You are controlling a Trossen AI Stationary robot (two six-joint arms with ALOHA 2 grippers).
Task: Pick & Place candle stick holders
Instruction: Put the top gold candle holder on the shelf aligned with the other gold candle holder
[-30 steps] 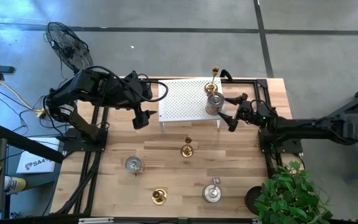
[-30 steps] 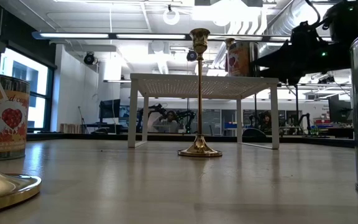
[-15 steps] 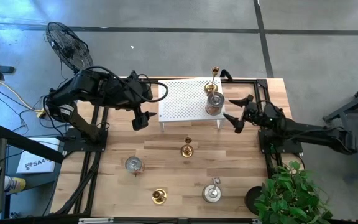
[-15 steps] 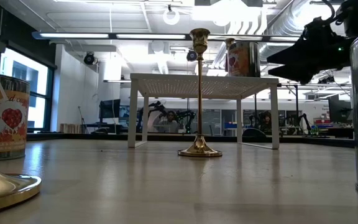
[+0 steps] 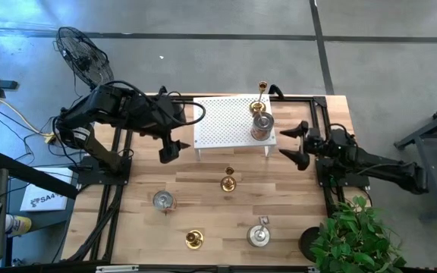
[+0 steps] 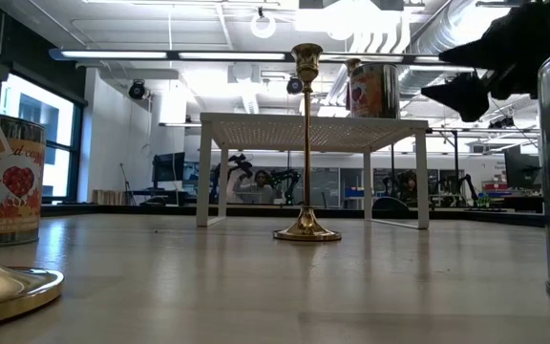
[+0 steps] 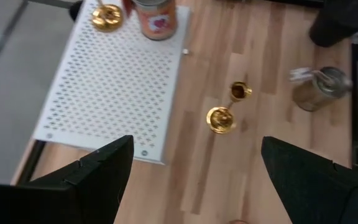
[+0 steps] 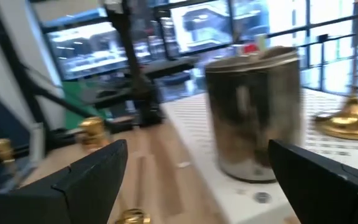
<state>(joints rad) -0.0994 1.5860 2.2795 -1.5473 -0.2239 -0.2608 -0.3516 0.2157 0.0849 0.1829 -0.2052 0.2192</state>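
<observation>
Two holders sit on your white rack: a silvery cup and a gold candlestick. Your right pincer, fingers spread apart, hovers just beside the rack. Your left pincer, also spread, waits over the bench, where four more stand.

- High view looks straight down on the whole table.
- Low view sits at tabletop level, facing the white rack.
- Both wrist views also show that rack, from closer.
</observation>
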